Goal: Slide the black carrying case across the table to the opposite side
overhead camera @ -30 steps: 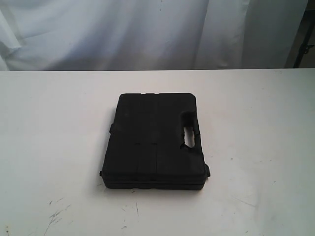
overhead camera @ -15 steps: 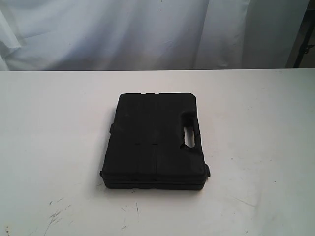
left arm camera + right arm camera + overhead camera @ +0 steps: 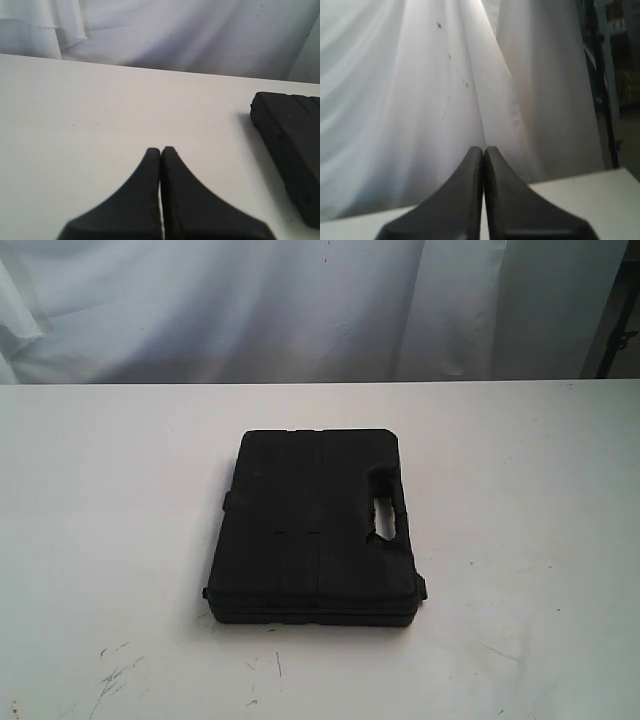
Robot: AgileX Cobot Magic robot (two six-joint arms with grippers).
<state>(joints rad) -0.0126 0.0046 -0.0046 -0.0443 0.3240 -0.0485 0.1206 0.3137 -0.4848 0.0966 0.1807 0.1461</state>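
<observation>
A: Change over the last second?

B: The right gripper has risen. The large plain white tabletop (image 3: pixel 100 490) looks the same in all three exterior frames, and the flat black moulded-plastic carrying case (image 3: pixel 315 530) lies where it lay, near the table's middle, lid up. Judged from that, the slide has not begun.

A: The arms?

B: Neither shows in the exterior view. The left gripper (image 3: pixel 160 150) hangs over bare table with the case well off to one side. Its two black fingers are pressed together with nothing between them. The right gripper (image 3: pixel 483 149) is clenched the same way and empty. It points at the white draped curtain (image 3: pixel 420 100), with only a strip of table below.

A: What is hidden?

B: The left wrist view cuts the case (image 3: pixel 292 145) off at the frame edge, and only one corner and part of the lid show. The right wrist view misses it entirely. How high either gripper sits cannot be told.

A: Smaller items?

B: The handle cut-out (image 3: pixel 385 522) sits on the case's right side. The small tabs on its sides are too small to identify. Faint dark scuff marks (image 3: pixel 115 675) lie on the table near the front-left.
</observation>
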